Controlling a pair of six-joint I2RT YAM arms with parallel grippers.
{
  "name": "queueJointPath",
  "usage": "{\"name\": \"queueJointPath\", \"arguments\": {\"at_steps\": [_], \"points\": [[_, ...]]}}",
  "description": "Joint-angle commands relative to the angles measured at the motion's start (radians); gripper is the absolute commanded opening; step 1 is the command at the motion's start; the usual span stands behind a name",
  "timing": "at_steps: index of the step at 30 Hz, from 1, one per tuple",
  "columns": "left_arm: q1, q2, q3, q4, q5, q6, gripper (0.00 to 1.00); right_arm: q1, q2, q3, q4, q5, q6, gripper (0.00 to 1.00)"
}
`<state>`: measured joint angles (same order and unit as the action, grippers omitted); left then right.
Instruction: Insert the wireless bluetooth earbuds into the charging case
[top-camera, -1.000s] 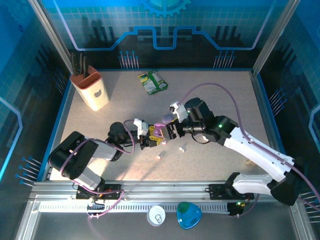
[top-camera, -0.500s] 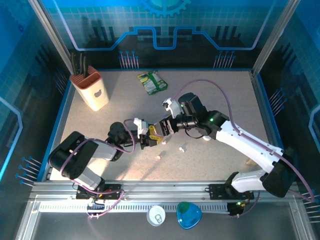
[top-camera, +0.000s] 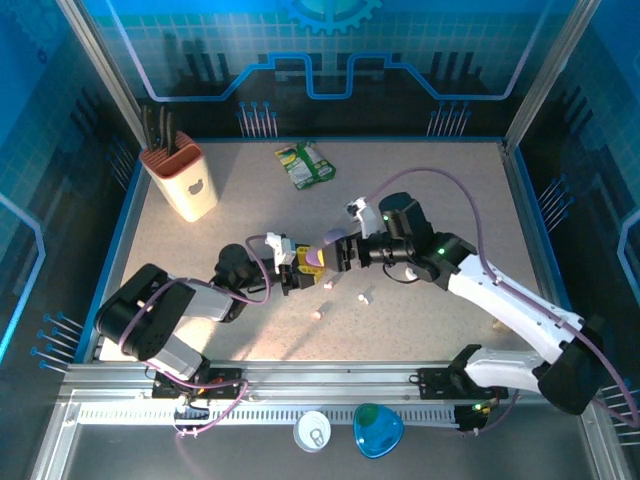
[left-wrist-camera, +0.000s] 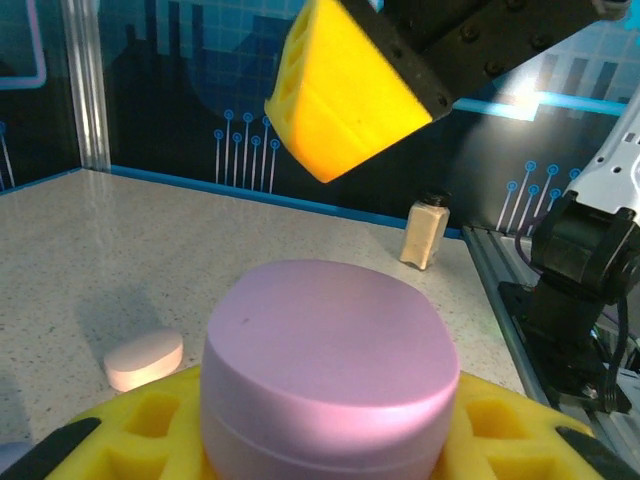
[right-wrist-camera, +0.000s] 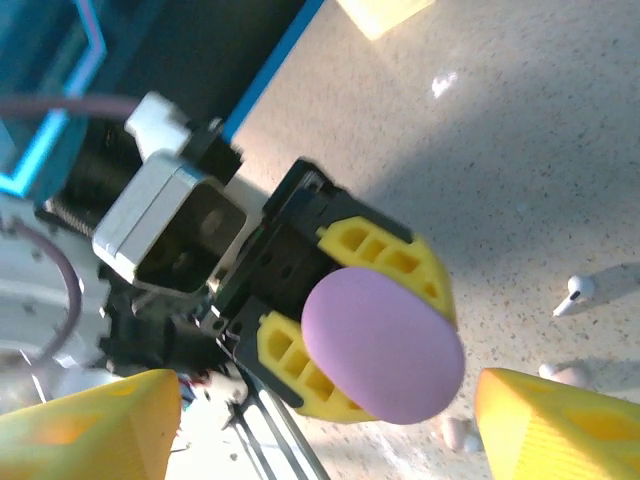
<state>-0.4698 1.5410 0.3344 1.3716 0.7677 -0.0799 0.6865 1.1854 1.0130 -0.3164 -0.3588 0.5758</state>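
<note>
- The charging case is a lilac, pebble-shaped shell. Its lid is down, with a thin seam running round the body. It sits off the desk, pinched between the yellow fingers of the left gripper.
- A white stemmed earbud lies on its side on the desk, near the case.
- A pink earbud lies loose on the desk just in front of the case, apart from the white one.

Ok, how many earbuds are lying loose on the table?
3. A white earbud lies right of the purple charging case in the left hand, a second earbud sits close beside that hand, and a pink earbud lies nearer the bases. Others may be hidden beneath the arms.
</note>
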Motion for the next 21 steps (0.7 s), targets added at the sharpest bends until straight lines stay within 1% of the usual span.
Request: {"name": "queueJointPath", "arguments": {"at_steps": [1, 3, 6, 9, 11, 15, 17, 21], "points": [[-0.004, -0.035, 0.023, 0.030, -0.053, 0.011, 0.31, -0.050, -0.016, -0.074, 0.131, -0.080, 0.203, 0.79], [-0.005, -0.041, 0.032, 0.030, -0.064, 0.007, 0.31, -0.063, -0.017, -0.104, 0.171, -0.109, 0.266, 0.78], [-0.009, -0.041, 0.048, 0.030, -0.070, 0.004, 0.31, -0.076, -0.005, -0.163, 0.292, -0.204, 0.378, 0.74], [-0.012, -0.035, 0.062, 0.030, -0.071, 0.002, 0.31, -0.075, 0.006, -0.211, 0.421, -0.253, 0.460, 0.71], [-0.013, -0.029, 0.068, 0.030, -0.068, 0.007, 0.31, -0.076, 0.017, -0.238, 0.481, -0.265, 0.497, 0.67], [-0.016, -0.019, 0.087, 0.030, -0.047, -0.003, 0.31, -0.076, 0.041, -0.248, 0.513, -0.263, 0.527, 0.61], [-0.021, -0.017, 0.092, 0.030, -0.037, -0.008, 0.31, -0.076, 0.053, -0.256, 0.559, -0.265, 0.553, 0.56], [-0.029, -0.024, 0.080, 0.030, -0.033, -0.006, 0.31, -0.083, 0.072, -0.277, 0.639, -0.264, 0.604, 0.51]]}}
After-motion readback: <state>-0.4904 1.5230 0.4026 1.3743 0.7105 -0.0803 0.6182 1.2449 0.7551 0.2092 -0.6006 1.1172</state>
